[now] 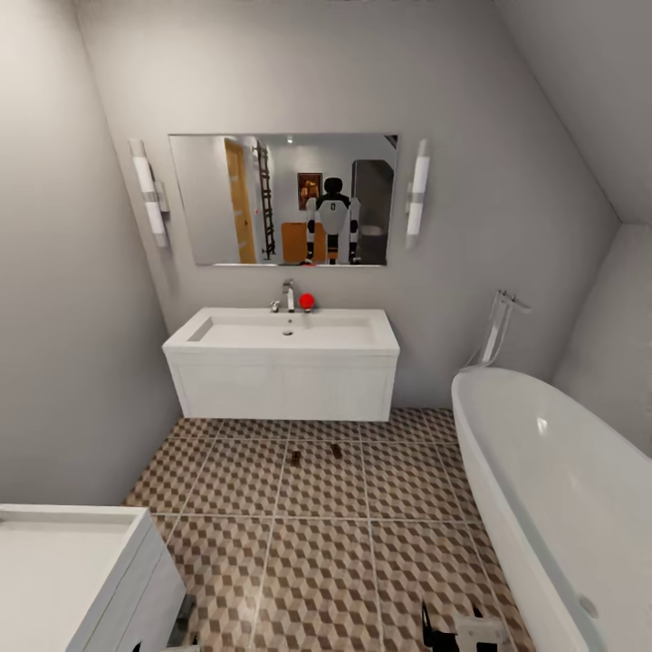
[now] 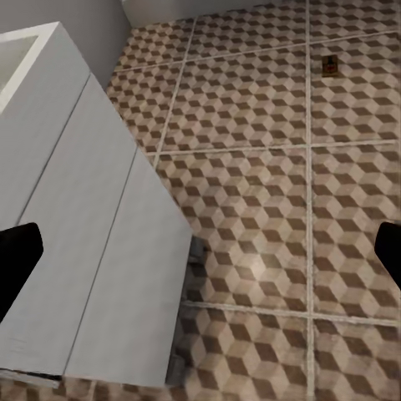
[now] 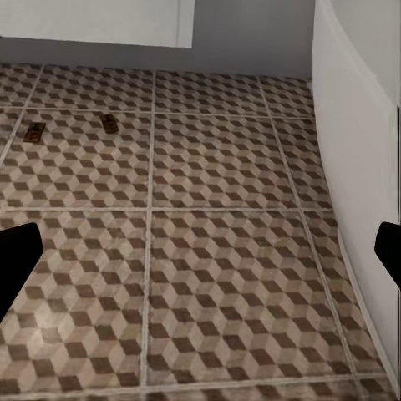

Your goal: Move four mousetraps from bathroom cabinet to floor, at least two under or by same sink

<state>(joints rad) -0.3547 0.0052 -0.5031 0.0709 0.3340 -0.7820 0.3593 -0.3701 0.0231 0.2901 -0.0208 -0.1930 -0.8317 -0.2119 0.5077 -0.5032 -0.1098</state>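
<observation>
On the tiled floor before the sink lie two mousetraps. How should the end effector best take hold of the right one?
Probably from straight above, closing on the two long edges of the right mousetrap. It lies flat on the bathroom floor, so only its thin sides offer a hold. The left mousetrap lies apart from it, leaving room.

Bright, even, soft-shadowed render w/ slight blur, wide-angle stretch at edges, faint sheen on bathtub [image 1: 561, 489].
</observation>
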